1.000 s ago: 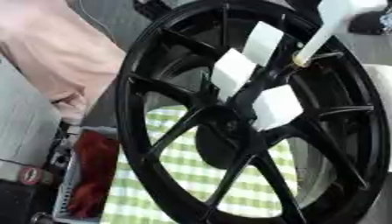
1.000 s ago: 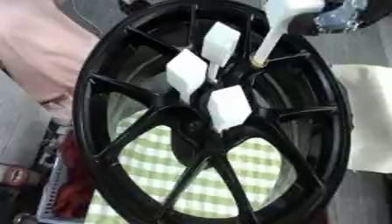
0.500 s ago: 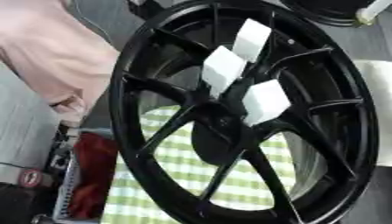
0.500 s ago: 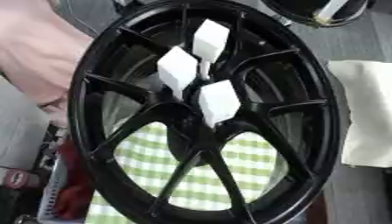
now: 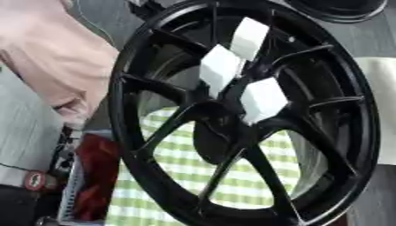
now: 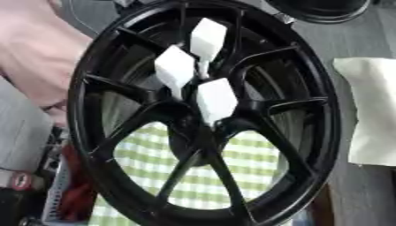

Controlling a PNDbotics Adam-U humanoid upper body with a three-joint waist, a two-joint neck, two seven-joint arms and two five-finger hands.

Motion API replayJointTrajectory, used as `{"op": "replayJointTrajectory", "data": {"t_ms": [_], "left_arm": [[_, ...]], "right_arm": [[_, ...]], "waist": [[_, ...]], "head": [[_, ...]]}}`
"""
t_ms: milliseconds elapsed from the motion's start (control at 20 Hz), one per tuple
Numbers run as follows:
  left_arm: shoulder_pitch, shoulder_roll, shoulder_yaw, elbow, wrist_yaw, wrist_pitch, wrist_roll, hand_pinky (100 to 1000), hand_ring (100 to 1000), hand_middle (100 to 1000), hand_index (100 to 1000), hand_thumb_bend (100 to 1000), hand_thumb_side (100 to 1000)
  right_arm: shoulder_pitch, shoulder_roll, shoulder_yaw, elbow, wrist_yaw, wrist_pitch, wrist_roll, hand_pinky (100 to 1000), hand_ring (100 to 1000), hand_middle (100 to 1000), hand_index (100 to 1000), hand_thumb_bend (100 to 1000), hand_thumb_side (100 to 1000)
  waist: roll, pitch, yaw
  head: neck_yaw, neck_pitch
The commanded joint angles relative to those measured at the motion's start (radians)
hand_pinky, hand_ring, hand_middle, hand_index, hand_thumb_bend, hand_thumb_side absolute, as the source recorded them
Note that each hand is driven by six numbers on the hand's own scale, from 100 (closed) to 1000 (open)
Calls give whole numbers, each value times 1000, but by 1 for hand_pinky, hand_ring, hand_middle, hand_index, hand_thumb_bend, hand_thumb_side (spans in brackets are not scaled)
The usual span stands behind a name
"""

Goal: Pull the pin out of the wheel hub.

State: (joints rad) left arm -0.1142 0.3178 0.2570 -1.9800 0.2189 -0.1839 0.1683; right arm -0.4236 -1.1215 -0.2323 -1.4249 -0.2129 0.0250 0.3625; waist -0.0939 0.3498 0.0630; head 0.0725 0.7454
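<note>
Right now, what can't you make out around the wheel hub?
- Robot hands: neither shows in either eye view.
- Pulled pin: not visible in either view.
- Wheel: its top and lower rim are cut off by the picture edges.
- White pins in the hub: how deep they sit is hidden by the spokes.

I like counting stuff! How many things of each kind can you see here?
Black wheel: 1
White pins standing in its hub: 3
Green checked cloth: 1
White cloth: 1
Total: 6
No robot hand shows.
</note>
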Motion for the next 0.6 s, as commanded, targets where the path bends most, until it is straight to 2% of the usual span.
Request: {"op": "replayJointTrajectory", "data": {"t_ms": [50, 200, 300, 350, 400, 450, 500, 550, 600], "left_arm": [[-1, 14, 9, -20, -9, -1, 7, 906, 614, 617, 785, 100, 783], [-1, 13, 8, -20, -10, -1, 7, 906, 614, 617, 785, 100, 783], [-2, 13, 6, -20, -9, -2, 5, 906, 614, 618, 785, 100, 782], [-3, 13, 5, -20, -8, -2, 5, 906, 615, 618, 786, 100, 782], [-4, 13, 5, -20, -8, -2, 4, 906, 615, 618, 786, 100, 782], [-5, 13, 4, -20, -7, -2, 4, 906, 615, 618, 786, 100, 783], [-6, 13, 3, -20, -6, -2, 3, 906, 615, 618, 786, 100, 783], [-7, 12, 3, -20, -5, -2, 2, 907, 615, 618, 786, 100, 783], [-7, 12, 3, -20, -5, -2, 2, 907, 615, 618, 786, 100, 783]], "right_arm": [[48, -16, -100, 79, 53, 43, -53, 680, 496, 208, 398, 437, 269], [125, -6, -178, 156, 101, 54, -100, 714, 544, 289, 457, 429, 195], [160, 3, -225, 207, 131, 33, -131, 756, 639, 414, 562, 412, 139], [170, 7, -236, 230, 147, 19, -147, 776, 702, 502, 647, 398, 100], [178, 12, -237, 245, 163, 3, -163, 798, 759, 588, 718, 379, 100], [183, 18, -229, 250, 180, -13, -180, 810, 785, 631, 749, 362, 100], [187, 26, -219, 248, 196, -29, -196, 818, 795, 653, 763, 376, 100], [189, 34, -209, 243, 212, -45, -212, 843, 826, 728, 810, 420, 100], [189, 44, -202, 234, 228, -60, -226, 864, 848, 767, 837, 548, 193]], "waist": [[1, -15, -1], [2, -14, 2], [4, -13, 5], [4, -13, 6], [5, -12, 7], [6, -12, 8], [7, -11, 9], [8, -10, 10], [8, -9, 11]], "head": [[10, -3], [10, -6], [5, -6], [3, -7], [0, -8], [-3, -9], [-5, -11], [-7, -13], [-10, -15]]}}
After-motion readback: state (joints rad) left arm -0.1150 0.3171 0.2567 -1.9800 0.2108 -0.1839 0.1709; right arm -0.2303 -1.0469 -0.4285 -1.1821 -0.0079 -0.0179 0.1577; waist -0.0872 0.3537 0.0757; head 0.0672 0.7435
